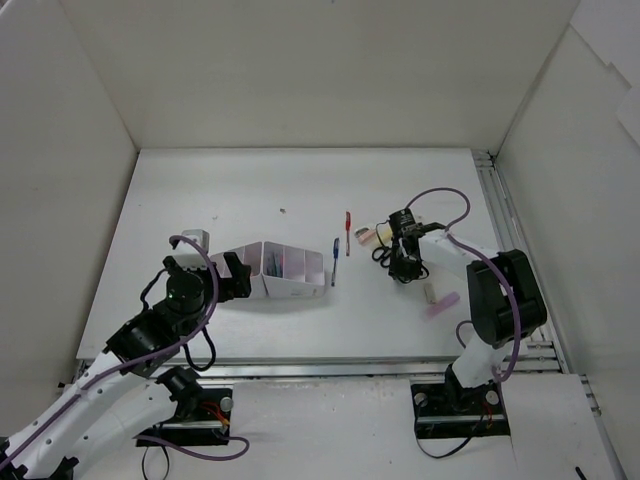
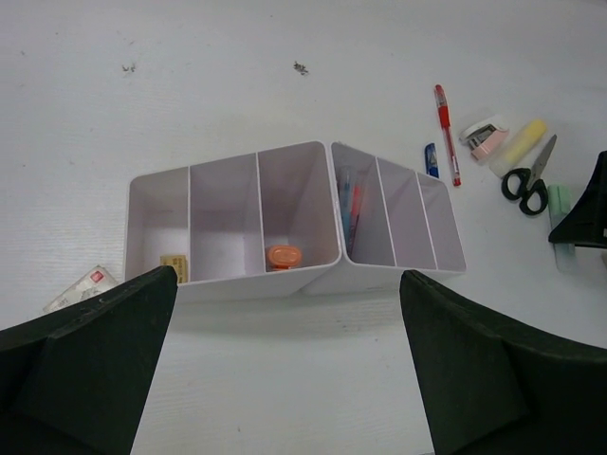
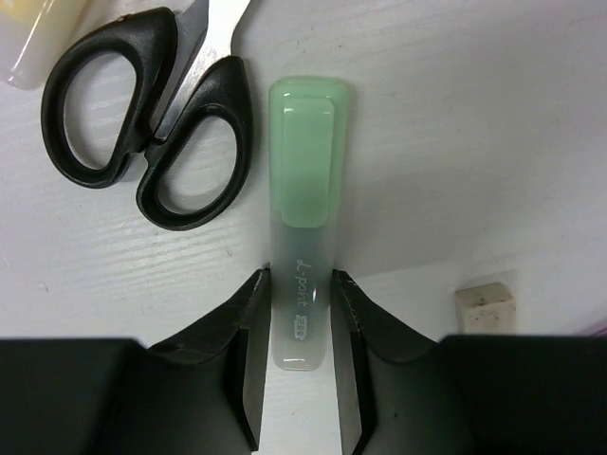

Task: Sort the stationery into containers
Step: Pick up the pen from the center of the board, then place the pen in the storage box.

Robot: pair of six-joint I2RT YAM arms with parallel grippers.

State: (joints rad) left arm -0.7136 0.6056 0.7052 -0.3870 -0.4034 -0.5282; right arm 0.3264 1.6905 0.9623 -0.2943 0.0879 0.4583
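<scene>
Right now the right jaws are pinching the green marker (image 3: 302, 190), one on each flank of its clear lower barrel, while it lies flat on the counter (image 3: 474, 142). I judge it light and stiff, but the glossy plastic looks slippery. A hold this low on the barrel may let it pivot, and a grip nearer the middle, just under the opaque mint cap, would balance better.

Just beside the cap on the left sit the black-handled scissors (image 3: 142, 123), with matte loops and bright steel blades. I expect they are heavier and best taken across the handles. A small pale eraser (image 3: 486, 305), blocky and scuffed, lies apart on the right.

Further off, the left jaws hang spread wide and empty in front of the white organizer (image 2: 237, 282). It is thin-walled plastic, with an orange piece (image 2: 283, 256) in one compartment and pens (image 2: 349, 204) leaning in the next. Beyond it lies a red pen (image 2: 446, 133).
</scene>
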